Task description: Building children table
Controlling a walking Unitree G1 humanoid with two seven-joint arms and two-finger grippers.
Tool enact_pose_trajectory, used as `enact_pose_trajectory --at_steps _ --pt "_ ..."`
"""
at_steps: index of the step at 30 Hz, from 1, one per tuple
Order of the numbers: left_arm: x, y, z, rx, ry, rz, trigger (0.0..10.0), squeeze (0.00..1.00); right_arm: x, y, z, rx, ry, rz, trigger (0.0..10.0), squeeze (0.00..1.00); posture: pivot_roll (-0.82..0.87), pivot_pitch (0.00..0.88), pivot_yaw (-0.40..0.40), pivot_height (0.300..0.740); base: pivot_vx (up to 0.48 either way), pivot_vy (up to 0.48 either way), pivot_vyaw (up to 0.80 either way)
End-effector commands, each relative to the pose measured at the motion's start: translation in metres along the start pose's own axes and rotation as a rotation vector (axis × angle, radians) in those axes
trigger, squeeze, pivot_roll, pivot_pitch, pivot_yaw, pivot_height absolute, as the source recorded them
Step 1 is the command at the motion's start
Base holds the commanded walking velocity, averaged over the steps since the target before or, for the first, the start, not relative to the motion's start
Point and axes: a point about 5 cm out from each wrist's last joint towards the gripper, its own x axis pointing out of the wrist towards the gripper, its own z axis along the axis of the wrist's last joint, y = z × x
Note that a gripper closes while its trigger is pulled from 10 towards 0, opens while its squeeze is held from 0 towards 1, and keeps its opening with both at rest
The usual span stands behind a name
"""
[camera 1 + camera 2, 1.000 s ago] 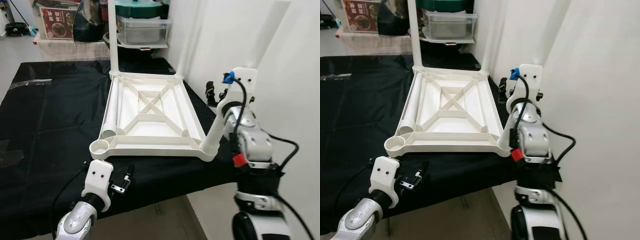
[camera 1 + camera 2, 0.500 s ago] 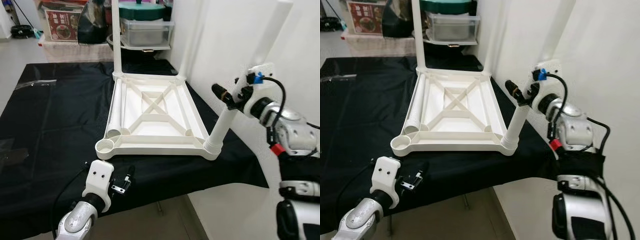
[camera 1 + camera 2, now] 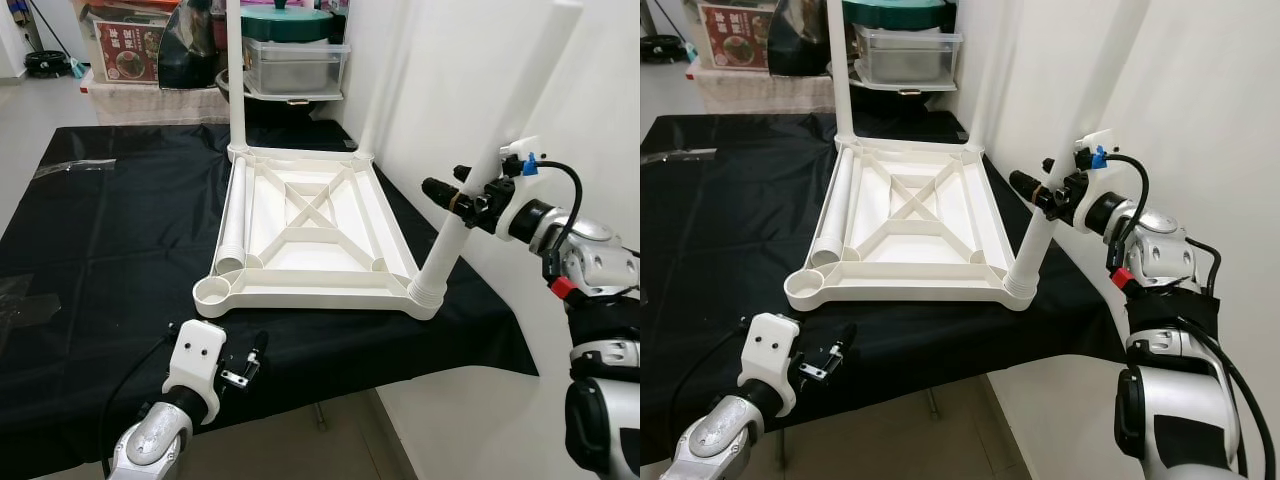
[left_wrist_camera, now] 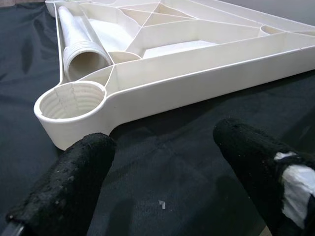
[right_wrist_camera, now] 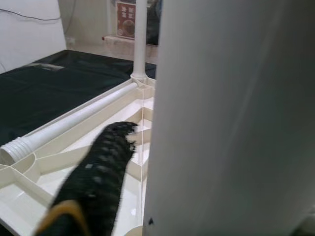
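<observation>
A black cloth covers the surface [image 3: 100, 250] beside a white wall. At the near edge the left claw [image 3: 245, 365] waits with its fingers apart, holding nothing. The upside-down table top [image 3: 310, 230] lies towards the right edge. At its near right corner the right claw [image 3: 455, 197] is open around a leg [image 3: 470, 205] that leans. A tilted leg could jam or pop out. One leg [image 3: 232, 225] lies loose inside.
</observation>
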Motion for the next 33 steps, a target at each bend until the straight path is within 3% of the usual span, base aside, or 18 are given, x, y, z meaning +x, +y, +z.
enact_pose_trajectory --at_steps 1,6,13,16,17,18,20,22,28,30,31,33 --pt "0.001 0.0 0.0 0.014 -0.002 -0.009 10.0 0.0 -0.003 -0.005 0.004 -0.003 -0.017 0.003 0.0 0.0 0.03 0.0 -0.112 0.74 0.0 0.0 0.0" --pt "0.002 -0.001 0.0 0.013 -0.004 -0.01 10.0 0.0 -0.004 -0.009 0.001 0.007 -0.019 -0.008 0.0 0.0 0.03 0.0 -0.112 0.74 0.0 0.0 0.0" --pt "0.001 -0.002 0.0 0.011 -0.005 -0.016 10.0 0.0 0.002 -0.01 -0.007 0.019 0.008 -0.126 0.0 0.0 0.03 0.0 -0.113 0.74 0.0 0.0 0.0" --pt "0.002 -0.004 0.0 0.007 -0.006 -0.016 10.0 0.0 0.012 -0.002 -0.024 0.103 0.09 -0.412 0.0 0.0 0.03 0.0 -0.113 0.74 0.0 0.0 0.0" --pt "0.002 -0.004 0.0 0.007 -0.006 -0.016 10.0 0.0 0.012 -0.002 -0.024 0.103 0.09 -0.412 0.0 0.0 0.03 0.0 -0.113 0.74 0.0 0.0 0.0" --pt "0.002 -0.004 0.001 0.004 -0.007 -0.016 10.0 0.0 0.011 0.002 -0.034 0.134 0.119 -0.53 0.0 0.0 0.03 0.0 -0.112 0.74 0.0 0.0 0.0" --pt "0.002 -0.004 0.001 0.004 -0.007 -0.016 10.0 0.0 0.011 0.002 -0.034 0.134 0.119 -0.53 0.0 0.0 0.03 0.0 -0.112 0.74 0.0 0.0 0.0" --pt "0.002 -0.005 0.001 0.002 -0.007 -0.016 10.0 0.0 0.01 0.013 -0.047 0.172 0.154 -0.671 0.0 0.0 0.03 0.0 -0.11 0.74 0.0 0.0 0.0" --pt "0.001 -0.004 0.0 0.003 -0.004 -0.014 10.0 0.0 0.02 0.032 -0.043 0.172 0.136 -0.703 0.0 0.0 0.02 0.0 -0.113 0.74 0.0 0.0 0.0" --pt "0.003 -0.004 0.0 -0.001 -0.006 -0.01 10.0 0.0 0.033 0.053 -0.034 0.145 0.115 -0.704 0.0 0.0 0.02 0.0 -0.124 0.74 0.0 0.0 0.0" --pt "0.003 -0.004 0.0 -0.001 -0.006 -0.01 10.0 0.0 0.033 0.053 -0.034 0.145 0.115 -0.704 0.0 0.0 0.02 0.0 -0.124 0.74 0.0 0.0 0.0" --pt "0.004 -0.007 0.0 -0.007 -0.008 -0.009 10.0 0.0 0.042 0.07 -0.028 0.132 0.112 -0.721 0.0 0.0 0.02 0.0 -0.127 0.74 0.0 0.0 0.0"
